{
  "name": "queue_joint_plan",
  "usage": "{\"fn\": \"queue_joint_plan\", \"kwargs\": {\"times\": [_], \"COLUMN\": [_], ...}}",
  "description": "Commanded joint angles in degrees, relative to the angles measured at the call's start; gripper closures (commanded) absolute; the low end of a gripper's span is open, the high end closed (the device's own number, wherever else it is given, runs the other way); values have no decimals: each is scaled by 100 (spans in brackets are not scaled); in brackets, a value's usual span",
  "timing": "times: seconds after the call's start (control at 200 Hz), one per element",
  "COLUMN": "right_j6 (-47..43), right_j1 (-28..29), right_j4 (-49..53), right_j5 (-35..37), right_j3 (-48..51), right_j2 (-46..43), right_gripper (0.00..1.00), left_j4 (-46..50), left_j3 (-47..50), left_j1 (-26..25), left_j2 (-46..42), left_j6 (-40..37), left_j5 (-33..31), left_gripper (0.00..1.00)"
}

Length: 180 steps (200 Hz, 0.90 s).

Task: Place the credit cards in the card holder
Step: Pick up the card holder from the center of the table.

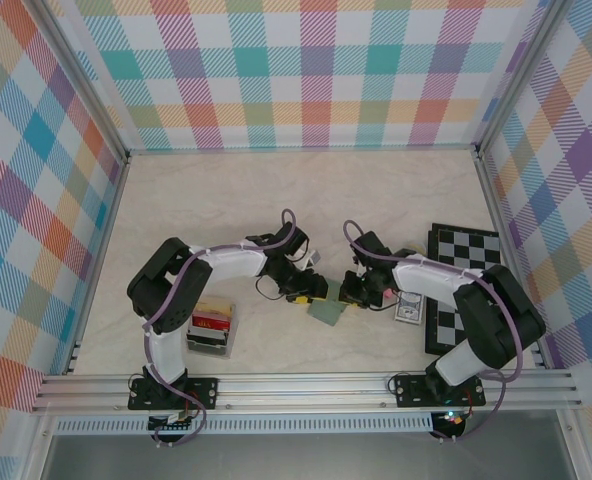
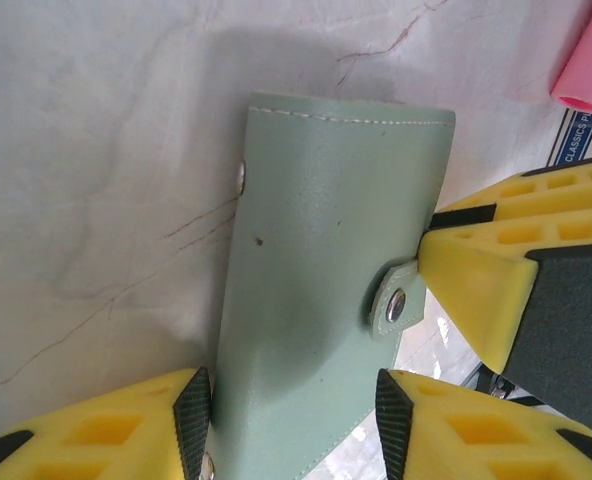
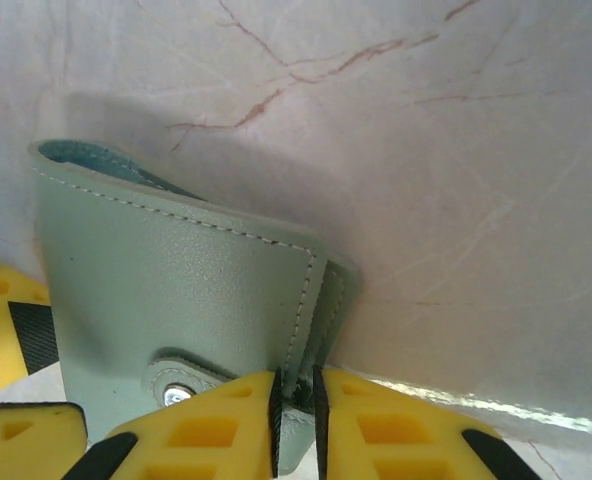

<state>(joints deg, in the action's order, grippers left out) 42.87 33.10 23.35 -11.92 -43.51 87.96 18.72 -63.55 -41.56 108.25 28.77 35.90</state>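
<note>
The sage-green card holder (image 1: pixel 328 312) lies between the two arms at the table's middle front. In the left wrist view the card holder (image 2: pixel 326 250) spans the gap of my left gripper (image 2: pixel 291 400), both pads pressing its sides, the snap tab at its right edge. My right gripper (image 3: pixel 296 400) is shut on the stitched edge of the card holder (image 3: pixel 176 270), whose fold gapes at the top left. From above, the left gripper (image 1: pixel 311 292) and right gripper (image 1: pixel 351 295) face each other over it. Red and tan credit cards (image 1: pixel 213 322) stand in a rack at the front left.
The clear-grey card rack (image 1: pixel 211 342) stands by the left arm's base. A chessboard (image 1: pixel 466 285) lies at the right, with a blue patterned box (image 1: pixel 408 308) at its left edge. A pink stick (image 2: pixel 588 60) rests beside that box (image 2: pixel 576 140).
</note>
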Motion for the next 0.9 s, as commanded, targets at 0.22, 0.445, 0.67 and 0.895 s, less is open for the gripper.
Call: {"fn": "queue_joint_plan", "kwargs": {"times": [0.22, 0.445, 0.67, 0.895], "right_j6": [-226, -244, -205, 33], "right_j1": [21, 21, 20, 78], "right_j4": [146, 173, 306, 302], "right_j5": [432, 450, 518, 425], "right_j3": [-89, -147, -268, -414], "right_j2": [309, 346, 173, -256], "right_gripper": [81, 81, 79, 72], "left_j4": [-518, -847, -906, -1423], "left_j3": [89, 345, 477, 876], "left_j1": [-71, -70, -69, -70], "left_j2": [-305, -554, -717, -840], "left_j6": [255, 491, 582, 985], "left_j5": [233, 321, 172, -190], "left_gripper": [61, 67, 78, 91]}}
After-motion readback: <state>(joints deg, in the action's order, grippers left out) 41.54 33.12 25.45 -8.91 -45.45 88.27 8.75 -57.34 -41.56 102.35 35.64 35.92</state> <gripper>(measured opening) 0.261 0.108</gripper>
